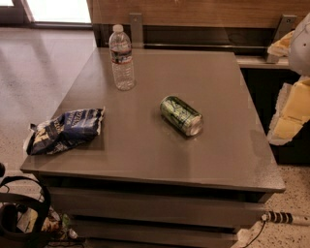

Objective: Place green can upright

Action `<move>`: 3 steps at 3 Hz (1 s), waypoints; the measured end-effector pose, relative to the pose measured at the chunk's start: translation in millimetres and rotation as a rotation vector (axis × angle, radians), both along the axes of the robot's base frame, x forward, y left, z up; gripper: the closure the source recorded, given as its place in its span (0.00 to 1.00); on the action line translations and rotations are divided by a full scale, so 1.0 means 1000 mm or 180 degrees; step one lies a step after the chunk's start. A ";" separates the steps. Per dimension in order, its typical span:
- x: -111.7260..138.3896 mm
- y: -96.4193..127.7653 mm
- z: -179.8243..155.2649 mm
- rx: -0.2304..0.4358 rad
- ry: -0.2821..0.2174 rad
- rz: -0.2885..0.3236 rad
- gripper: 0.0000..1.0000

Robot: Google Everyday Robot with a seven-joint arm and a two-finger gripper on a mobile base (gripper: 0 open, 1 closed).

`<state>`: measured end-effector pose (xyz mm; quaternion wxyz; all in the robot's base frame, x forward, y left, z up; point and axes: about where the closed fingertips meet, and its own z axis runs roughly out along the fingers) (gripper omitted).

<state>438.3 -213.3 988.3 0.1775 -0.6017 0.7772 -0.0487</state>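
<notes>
Warm, moderate indoor light. The window (58, 9) at top left is overexposed and puts pale glare on the floor (38, 72). The table (145, 150) shows a soft sheen, with weak shadow beside the green can (181, 115). The gripper (290, 114), at the right edge, is brightly lit

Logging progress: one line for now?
green can on its side on table | gripper at right frame edge, away from can | not yet upright

Green can (181, 115) lying on its side (silver end near-right) on the grey table (145, 155).
</notes>
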 end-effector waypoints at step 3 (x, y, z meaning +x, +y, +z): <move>0.057 0.017 0.003 0.0188 0.0339 -0.0561 0.00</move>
